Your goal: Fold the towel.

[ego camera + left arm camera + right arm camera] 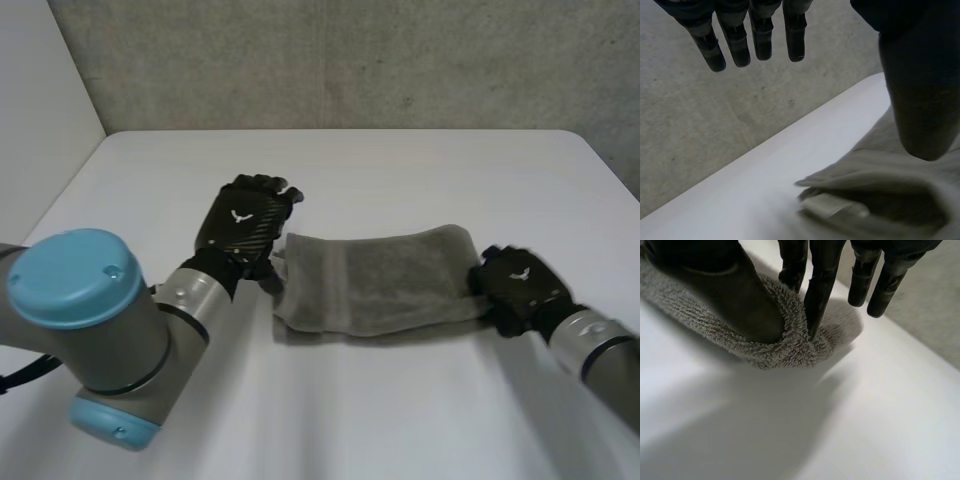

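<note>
Right hand [518, 285] is pinching one end of the folded grey terry towel [380, 280]; left hand [243, 225] is hovering released, probably needing to grip next.

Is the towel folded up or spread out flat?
Folded. The towel lies as a narrow strip, with stacked layers showing at its end by the left hand. The right hand pinches the other end.

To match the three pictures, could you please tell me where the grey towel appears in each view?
Head view: towel lies between left hand and right hand.
Left wrist view: its end lies under the left hand's thumb.
Right wrist view: right hand pinches its edge.
Shared landmark: white table.
</note>
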